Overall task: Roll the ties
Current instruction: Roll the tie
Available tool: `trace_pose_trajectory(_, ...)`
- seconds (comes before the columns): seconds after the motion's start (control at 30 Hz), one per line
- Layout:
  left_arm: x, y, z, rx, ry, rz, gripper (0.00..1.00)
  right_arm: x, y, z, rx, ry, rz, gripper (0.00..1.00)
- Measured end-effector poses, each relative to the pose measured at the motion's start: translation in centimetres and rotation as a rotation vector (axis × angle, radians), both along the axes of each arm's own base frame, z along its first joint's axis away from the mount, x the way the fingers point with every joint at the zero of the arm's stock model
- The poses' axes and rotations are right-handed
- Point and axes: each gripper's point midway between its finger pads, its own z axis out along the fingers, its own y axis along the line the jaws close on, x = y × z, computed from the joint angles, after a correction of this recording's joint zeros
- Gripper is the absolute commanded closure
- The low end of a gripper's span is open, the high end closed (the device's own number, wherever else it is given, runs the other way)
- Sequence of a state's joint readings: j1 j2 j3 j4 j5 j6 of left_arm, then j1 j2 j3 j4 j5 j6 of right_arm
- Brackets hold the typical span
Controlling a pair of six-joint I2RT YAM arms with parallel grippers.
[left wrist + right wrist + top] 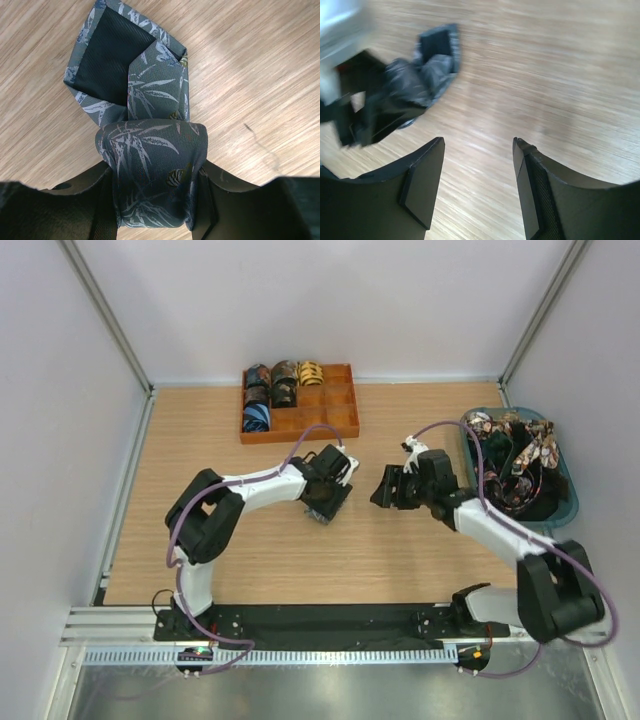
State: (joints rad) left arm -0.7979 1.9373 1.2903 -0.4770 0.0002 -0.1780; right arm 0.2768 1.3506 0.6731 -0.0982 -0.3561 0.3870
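A grey-blue leaf-print tie (150, 145) is rolled into a small cylinder, and my left gripper (156, 186) is shut on that roll, a pad on each side. Its pointed tail (117, 65) lies unrolled on the wood, dark lining up. From above, the left gripper (326, 500) sits mid-table with the tie under it. My right gripper (384, 490) hovers just to its right, open, with bare wood between its fingers (422, 180). In the right wrist view the tie (432, 70) and left gripper (365, 112) show blurred at upper left.
An orange compartment tray (345, 426) at the back holds several rolled ties (283, 385). A teal bin (571, 502) at the right holds a heap of loose ties (515, 455). Purple cables (300, 440) arc over both arms. White walls enclose the table.
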Motion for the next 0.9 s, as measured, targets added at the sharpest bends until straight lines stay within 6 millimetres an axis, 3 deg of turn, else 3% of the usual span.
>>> trace_pose_trajectory(0.07, 0.0, -0.1, 0.0, 0.006, 0.03, 0.001, 0.73, -0.9, 0.9, 2.6, -0.049, -0.154, 0.041, 0.36)
trace_pose_trajectory(0.2, -0.1, -0.2, 0.0, 0.025, 0.079, 0.003, 0.74, -4.3, 5.0, 7.2, -0.059, -0.401, 0.201, 0.36)
trace_pose_trajectory(0.33, -0.1, -0.2, 0.0, 0.041, 0.118, 0.005, 0.75, -6.9, 7.0, 9.4, -0.079, -0.558, 0.289, 0.38)
trace_pose_trajectory(0.43, -0.2, -0.2, 0.0, 0.05, 0.132, 0.006, 0.75, -8.5, 8.6, 8.9, -0.14, -0.604, 0.361, 0.39)
trace_pose_trajectory(0.63, -0.8, 0.0, -0.1, 0.057, 0.162, 0.012, 0.75, -12.2, 12.3, 5.2, -0.382, -0.641, 0.558, 0.39)
trace_pose_trajectory(0.9, -1.8, 0.3, -0.1, 0.064, 0.209, 0.01, 0.76, -12.7, 16.9, 4.2, -0.744, -0.742, 0.647, 0.39)
